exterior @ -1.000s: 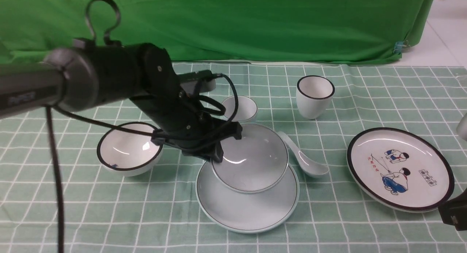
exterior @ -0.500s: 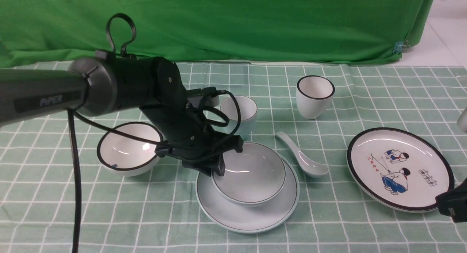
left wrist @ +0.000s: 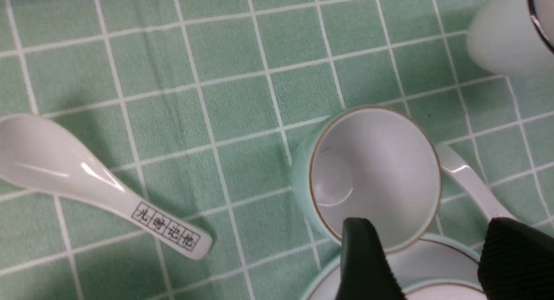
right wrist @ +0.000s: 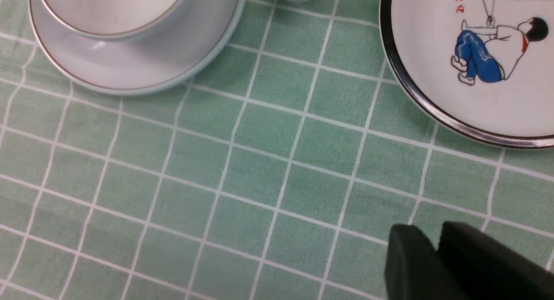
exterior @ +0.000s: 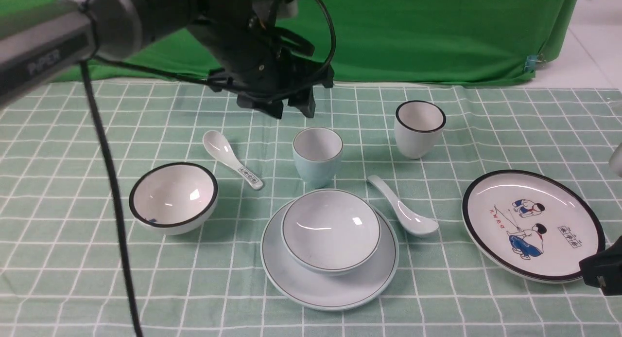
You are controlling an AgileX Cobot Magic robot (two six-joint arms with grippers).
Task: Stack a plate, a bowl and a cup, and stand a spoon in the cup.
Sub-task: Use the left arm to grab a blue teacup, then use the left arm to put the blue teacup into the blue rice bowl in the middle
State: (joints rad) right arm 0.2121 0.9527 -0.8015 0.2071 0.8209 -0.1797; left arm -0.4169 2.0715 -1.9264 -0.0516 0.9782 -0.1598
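Note:
The pale blue-green plate [exterior: 330,286] lies at the front centre, and the shallow bowl [exterior: 330,230] rests inside it. Just behind them stands the small cup [exterior: 317,154], upright and empty. To the bowl's right, on the cloth, is the plain spoon [exterior: 403,213]. My left gripper [exterior: 294,106] hangs open and empty high above and behind the cup; in the left wrist view the cup [left wrist: 376,179] sits just beyond its fingertips [left wrist: 361,248]. My right gripper [right wrist: 435,237] is high at the front right, fingers close together with nothing between them.
A white black-rimmed bowl [exterior: 172,198] stands at the left, with a printed-handle spoon [exterior: 233,162] behind it. A white black-rimmed cup [exterior: 419,128] is back right. The cartoon plate [exterior: 533,225] lies right, close to my right gripper [exterior: 602,276]. A green curtain backs the table.
My left gripper set the bowl down into the plate, opened, and rose up and back above the cup. The printed spoon came into view. The right arm barely moved.

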